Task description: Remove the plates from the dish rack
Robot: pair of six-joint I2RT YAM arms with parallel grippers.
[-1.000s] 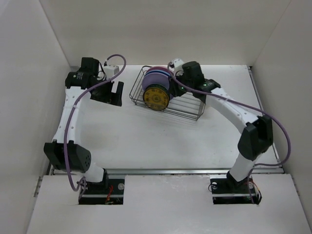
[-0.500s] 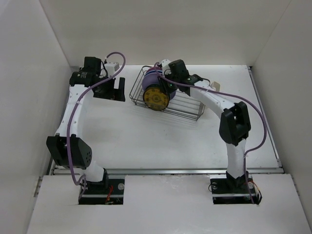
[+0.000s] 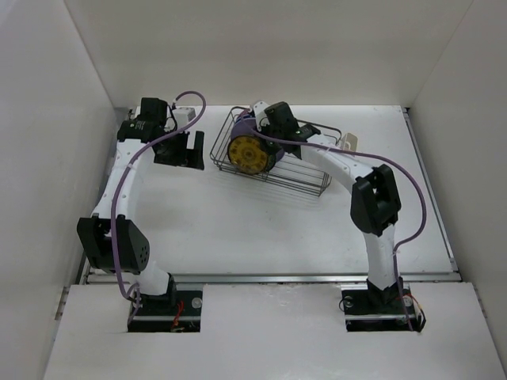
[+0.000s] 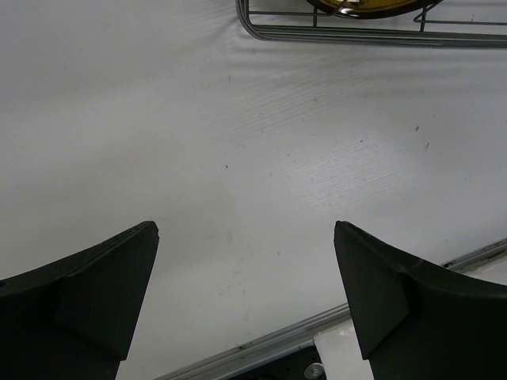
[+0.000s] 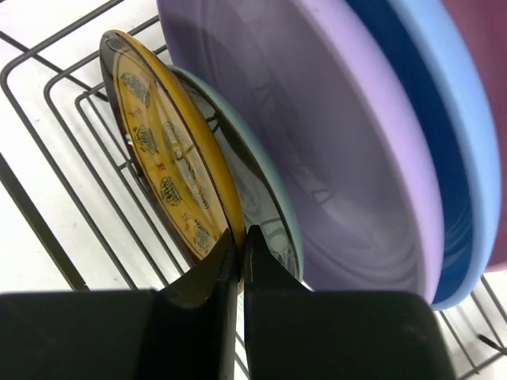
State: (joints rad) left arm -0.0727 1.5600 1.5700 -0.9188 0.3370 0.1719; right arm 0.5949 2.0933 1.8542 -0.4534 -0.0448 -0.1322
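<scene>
Top view — right arm [image 3: 329,157] mostly hides lavender plate [image 5: 333,142] behind yellow plate [image 3: 247,154]. Left wrist view: dish rack [image 4: 356,33] cut by top edge. Right wrist view — pink plate [image 5: 487,79] cropped at right, yellow plate's lower rim behind jaws.

dish rack [image 3: 305,170]: rectangular dark wire basket, stood on the table toward the far side, set at a slant; all plates were crowded at its left end.
utensil cup [image 3: 347,142]: small, cream, at the rack's right end.
yellow plate [image 5: 170,170]: small, patterned, dark-rimmed; on edge, front of the row.
teal plate [image 5: 265,198]: small, patterned; on edge just behind the yellow, mostly hidden.
lavender plate [image 5: 317,134]: larger, plain; upright behind the teal.
light blue plate [image 5: 444,158]: larger, next behind; only a band showed.
pink plate [image 5: 485,71]: last in row; a sliver showed.
</scene>
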